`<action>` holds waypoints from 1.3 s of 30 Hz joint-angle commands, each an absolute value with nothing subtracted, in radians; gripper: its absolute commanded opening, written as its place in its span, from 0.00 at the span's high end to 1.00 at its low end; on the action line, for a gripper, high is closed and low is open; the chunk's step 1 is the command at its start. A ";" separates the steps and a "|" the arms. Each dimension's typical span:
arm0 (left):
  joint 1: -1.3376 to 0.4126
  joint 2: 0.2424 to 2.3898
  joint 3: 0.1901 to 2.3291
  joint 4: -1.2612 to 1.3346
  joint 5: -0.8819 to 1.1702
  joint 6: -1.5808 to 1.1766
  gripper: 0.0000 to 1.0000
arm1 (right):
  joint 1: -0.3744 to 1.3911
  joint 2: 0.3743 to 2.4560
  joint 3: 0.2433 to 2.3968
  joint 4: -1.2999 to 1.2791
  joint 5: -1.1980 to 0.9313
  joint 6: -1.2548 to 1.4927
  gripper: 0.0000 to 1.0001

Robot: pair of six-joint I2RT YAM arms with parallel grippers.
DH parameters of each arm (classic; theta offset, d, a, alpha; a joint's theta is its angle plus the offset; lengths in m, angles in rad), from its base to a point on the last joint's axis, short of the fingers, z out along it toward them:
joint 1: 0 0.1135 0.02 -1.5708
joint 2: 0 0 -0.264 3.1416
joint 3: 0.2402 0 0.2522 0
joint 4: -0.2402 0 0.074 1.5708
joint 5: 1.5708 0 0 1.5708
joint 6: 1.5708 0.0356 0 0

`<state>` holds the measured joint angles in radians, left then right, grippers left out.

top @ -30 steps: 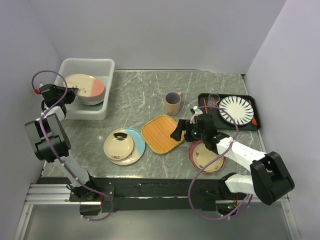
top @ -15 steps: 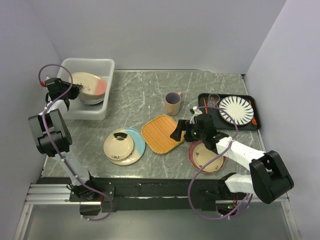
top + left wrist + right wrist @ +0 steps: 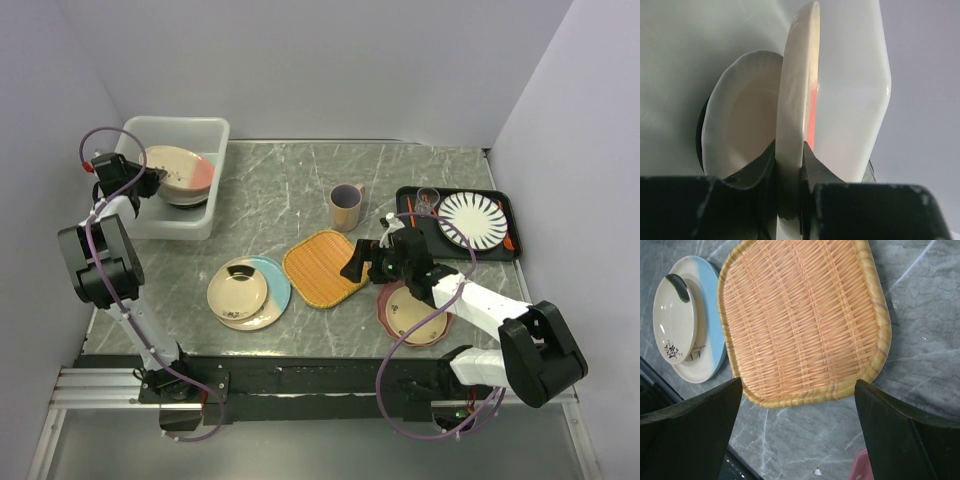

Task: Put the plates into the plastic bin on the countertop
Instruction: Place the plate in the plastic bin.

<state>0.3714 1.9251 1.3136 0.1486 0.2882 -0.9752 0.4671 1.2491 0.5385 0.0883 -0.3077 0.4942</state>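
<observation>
Gripping the rim of a cream-and-pink plate [image 3: 795,100], the left pincer [image 3: 788,172] holds it inside the bin [image 3: 215,130] at the worktop's [image 3: 290,190] ten o'clock, over a white plate [image 3: 747,120]. At centre the right pincer [image 3: 797,385] hangs spread apart above a mat [image 3: 800,320]. Two stacked plates [image 3: 248,290] lie at seven o'clock.
</observation>
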 commanded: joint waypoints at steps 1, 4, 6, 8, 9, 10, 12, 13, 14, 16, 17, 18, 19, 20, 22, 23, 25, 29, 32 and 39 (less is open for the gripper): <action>0.368 1.919 1.379 0.123 0.223 -0.914 0.81 | 0.472 1.252 0.583 0.112 -0.310 0.476 0.00; 0.370 1.927 1.397 0.080 0.198 -0.896 0.69 | 0.472 1.249 0.580 0.115 -0.311 0.479 0.00; 0.368 1.928 1.401 0.066 0.183 -0.888 0.63 | 0.471 1.247 0.580 0.117 -0.313 0.479 0.00; 0.368 1.931 1.399 0.045 0.176 -0.881 0.59 | 0.472 1.247 0.578 0.118 -0.313 0.480 0.00; 0.368 1.930 1.394 0.044 0.178 -0.879 0.59 | 0.471 1.249 0.578 0.120 -0.314 0.480 0.00; 0.370 1.927 1.378 0.046 0.175 -0.876 0.57 | 0.471 1.253 0.580 0.118 -0.314 0.480 0.00; 0.373 1.924 1.371 0.046 0.178 -0.876 0.53 | 0.471 1.258 0.586 0.115 -0.314 0.479 0.00; 0.373 1.921 1.371 0.045 0.176 -0.873 0.50 | 0.469 1.258 0.584 0.115 -0.318 0.480 0.00; 0.374 1.921 1.373 0.026 0.175 -0.870 0.47 | 0.472 1.255 0.584 0.117 -0.318 0.482 0.00; 0.373 1.917 1.379 0.014 0.167 -0.856 0.43 | 0.471 1.249 0.581 0.118 -0.316 0.483 0.00; 0.374 1.916 1.379 0.006 0.160 -0.853 0.34 | 0.471 1.246 0.578 0.117 -0.314 0.483 0.00; 0.373 1.914 1.381 0.002 0.150 -0.848 0.28 | 0.471 1.243 0.580 0.115 -0.314 0.483 0.00; 0.373 1.910 1.382 0.002 0.147 -0.842 0.23 | 0.471 1.241 0.580 0.114 -0.313 0.483 0.00; 0.373 1.908 1.381 0.002 0.149 -0.838 0.17 | 0.472 1.239 0.578 0.114 -0.311 0.483 0.00; 0.371 1.901 1.374 -0.025 0.146 -0.827 0.14 | 0.471 1.236 0.577 0.115 -0.313 0.482 0.00; 0.371 1.895 1.371 -0.028 0.141 -0.824 0.09 | 0.471 1.236 0.577 0.115 -0.313 0.482 0.00; 0.370 1.881 1.367 -0.046 0.126 -0.812 0.06 | 0.472 1.232 0.575 0.114 -0.313 0.482 0.00; 0.359 1.832 1.347 -0.069 0.058 -0.787 0.01 | 0.471 1.223 0.571 0.114 -0.313 0.480 0.00; 0.341 1.772 1.321 -0.068 0.003 -0.773 0.01 | 0.471 1.215 0.568 0.112 -0.313 0.479 0.00; 0.301 1.645 1.264 -0.046 -0.084 -0.752 0.01 | 0.471 1.209 0.561 0.112 -0.311 0.480 0.00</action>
